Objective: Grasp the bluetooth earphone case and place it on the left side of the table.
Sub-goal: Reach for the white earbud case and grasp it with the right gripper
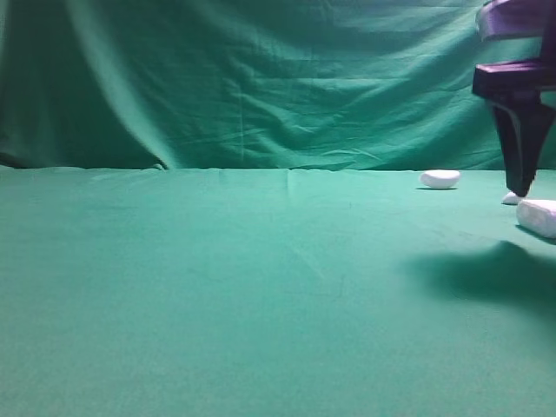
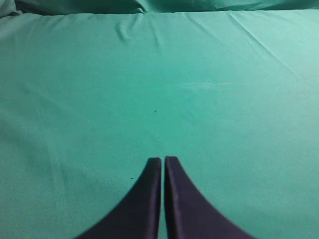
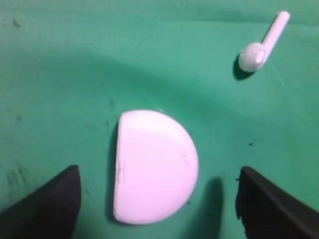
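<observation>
The bluetooth earphone case (image 1: 539,215) is white and smooth, lying on the green table (image 1: 217,287) at the far right edge, partly cut off by the frame. In the right wrist view the case (image 3: 154,167) shows one straight edge and one rounded side. It lies flat on the cloth between the two dark fingers, touching neither. My right gripper (image 3: 158,170) is open wide around it; in the exterior high view the right gripper (image 1: 519,187) points down just behind the case. My left gripper (image 2: 162,159) is shut over bare cloth, holding nothing.
A single white earbud (image 3: 259,50) lies on the cloth beside the case, seen as a tiny white piece (image 1: 511,199) by the right fingertip. A white rounded lump (image 1: 440,179) sits further left near the back. A green curtain (image 1: 261,78) hangs behind the table.
</observation>
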Controlling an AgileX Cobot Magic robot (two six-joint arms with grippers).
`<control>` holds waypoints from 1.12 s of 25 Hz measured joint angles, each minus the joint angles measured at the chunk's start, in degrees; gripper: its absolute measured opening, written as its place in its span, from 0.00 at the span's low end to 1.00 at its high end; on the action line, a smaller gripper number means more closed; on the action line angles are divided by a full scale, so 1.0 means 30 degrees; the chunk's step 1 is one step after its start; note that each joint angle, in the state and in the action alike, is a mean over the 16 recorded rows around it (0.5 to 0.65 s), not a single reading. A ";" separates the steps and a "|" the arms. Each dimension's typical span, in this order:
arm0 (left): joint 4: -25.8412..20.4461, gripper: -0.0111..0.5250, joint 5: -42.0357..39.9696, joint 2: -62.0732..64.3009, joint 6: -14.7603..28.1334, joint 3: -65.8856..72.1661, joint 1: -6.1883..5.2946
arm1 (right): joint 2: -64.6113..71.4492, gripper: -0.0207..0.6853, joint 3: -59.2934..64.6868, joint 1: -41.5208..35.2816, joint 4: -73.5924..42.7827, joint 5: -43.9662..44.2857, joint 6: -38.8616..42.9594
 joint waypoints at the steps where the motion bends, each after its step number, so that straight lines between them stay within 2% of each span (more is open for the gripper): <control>1: 0.0000 0.02 0.0000 0.0000 0.0000 0.0000 0.0000 | 0.0132 0.80 -0.0033 0.0000 0.0000 -0.0064 0.0018; 11: 0.0000 0.02 0.0000 0.0000 0.0000 0.0000 0.0000 | 0.0803 0.71 -0.0186 0.0000 0.0037 -0.0567 0.0051; 18: 0.0000 0.02 0.0000 0.0000 0.0000 0.0000 0.0000 | 0.1031 0.60 -0.0678 0.0007 0.0126 -0.0194 0.0060; 28: 0.0000 0.02 0.0000 0.0000 0.0000 0.0000 0.0000 | 0.1084 0.48 -0.4714 0.0903 0.0279 0.2105 -0.0559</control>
